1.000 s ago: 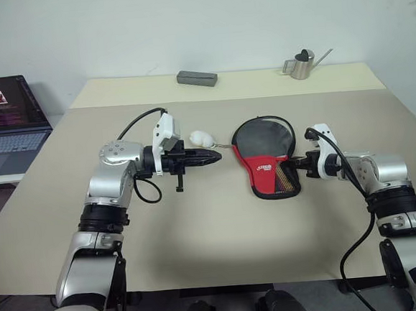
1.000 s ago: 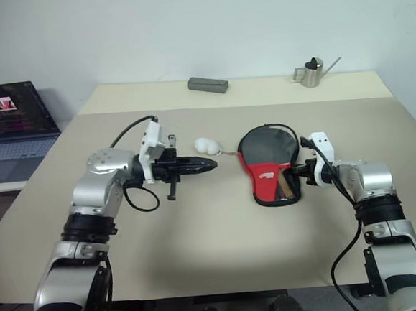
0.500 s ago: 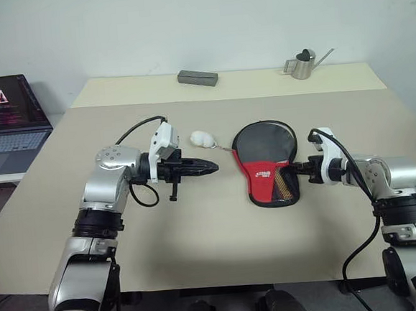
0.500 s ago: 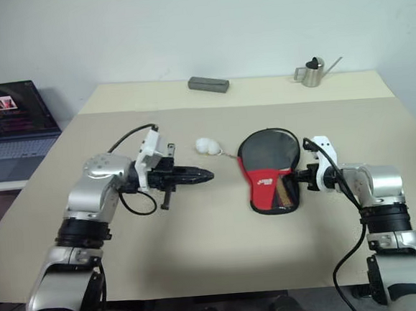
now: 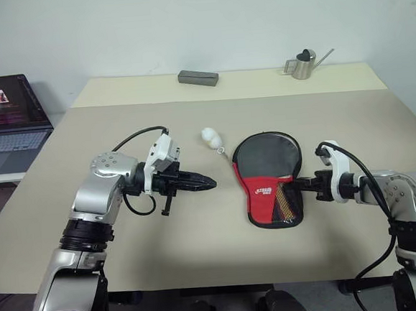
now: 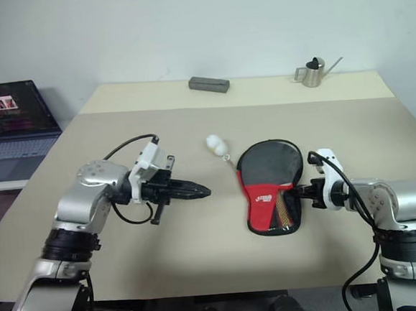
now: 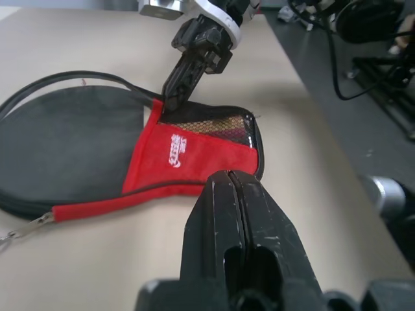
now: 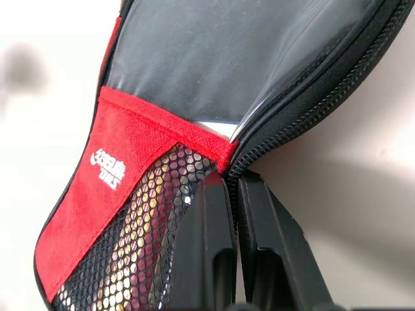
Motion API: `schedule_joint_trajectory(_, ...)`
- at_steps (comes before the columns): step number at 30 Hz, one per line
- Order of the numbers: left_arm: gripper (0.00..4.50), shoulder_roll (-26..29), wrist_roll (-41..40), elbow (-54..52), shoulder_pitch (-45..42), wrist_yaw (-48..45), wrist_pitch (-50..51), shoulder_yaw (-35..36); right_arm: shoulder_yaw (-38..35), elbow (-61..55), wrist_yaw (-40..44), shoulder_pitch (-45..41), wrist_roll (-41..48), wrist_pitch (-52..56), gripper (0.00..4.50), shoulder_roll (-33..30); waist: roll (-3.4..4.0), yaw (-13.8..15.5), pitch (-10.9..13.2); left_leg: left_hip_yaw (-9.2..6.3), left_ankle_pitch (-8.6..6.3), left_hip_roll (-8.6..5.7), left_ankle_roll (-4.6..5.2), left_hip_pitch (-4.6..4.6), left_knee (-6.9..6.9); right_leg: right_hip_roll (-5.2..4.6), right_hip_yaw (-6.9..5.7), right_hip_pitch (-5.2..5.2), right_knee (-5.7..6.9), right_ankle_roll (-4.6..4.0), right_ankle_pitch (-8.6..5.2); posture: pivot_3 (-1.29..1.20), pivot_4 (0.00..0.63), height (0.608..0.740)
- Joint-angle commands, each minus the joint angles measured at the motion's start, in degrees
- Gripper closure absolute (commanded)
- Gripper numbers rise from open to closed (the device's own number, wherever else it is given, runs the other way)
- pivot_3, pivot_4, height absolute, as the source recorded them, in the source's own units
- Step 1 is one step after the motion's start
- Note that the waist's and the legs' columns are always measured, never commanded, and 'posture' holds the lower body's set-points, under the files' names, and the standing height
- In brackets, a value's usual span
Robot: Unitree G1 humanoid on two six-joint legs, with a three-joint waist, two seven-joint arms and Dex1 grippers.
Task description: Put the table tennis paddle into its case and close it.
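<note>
Both arms have drawn back toward the robot since a second ago, and the case [image 5: 269,180] has shifted a little on the worktop [image 5: 199,228], its white pom-pom pull [image 5: 209,134] now lying farther up from it than before.

Right gripper [image 5: 302,184]: jaws clenched, tips pressed against the case's right edge where the red lower part meets the black zip rim. In the right wrist view the two black fingers [image 8: 207,246] sit tight together right under that zip seam; whether they pinch any fabric cannot be told. Left gripper [image 5: 209,183]: jaws clenched on nothing, pointing toward the case from its left side and clearly apart from it.

The case lies flat near the middle of the worktop, black round part away from the robot, red part with white logo and black mesh pocket toward it. Through the mesh a tan and red striped handle shows, so the table tennis paddle [image 8: 139,240] is inside the case.

Beyond the case, at the worktop's far edge, lie a grey block [image 5: 197,77] and a small metal watering can [image 5: 302,64]. Left of the worktop, well away from the case, stands an open laptop [image 5: 7,121].
</note>
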Motion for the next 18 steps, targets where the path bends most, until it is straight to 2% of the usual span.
schedule_joint_trajectory(1, 4.5, 1.38, -2.14, -4.42, 1.15, -3.53, 1.41, -0.77, -2.42, -5.82, 0.12, 1.74, 3.21, 3.23, 4.49, -0.6, 0.0, 0.0, 0.0, 0.0, 0.0, 0.0, 0.0, 0.0, -0.01, 0.0, 0.01, 0.0, -0.01, 0.0, 0.0, 0.0, 0.15, 0.74)
schedule_joint_trajectory(9, 4.5, 4.46, -4.25, -9.81, 5.81, -4.8, 2.9, -3.27, -4.77, -13.99, -0.48, 6.56, 6.56, 9.2, 4.49, 0.44, 0.0, -0.01, 0.0, -0.02, 0.0, 0.01, 0.0, 0.01, -0.02, 0.02, 0.01, 0.01, -0.01, -0.01, -0.01, 0.0, 0.15, 0.74)
schedule_joint_trajectory(18, 4.5, 5.57, -6.49, -13.13, 6.18, -4.35, 5.19, -4.17, -7.03, -18.35, -1.16, 12.04, 9.93, 10.72, 4.49, -0.48, 0.0, 0.1, 0.0, -0.03, 0.0, 0.0, 0.01, 0.03, -0.01, 0.03, -0.01, 0.05, -0.02, 0.0, -0.01, 0.0, 0.15, 0.74)
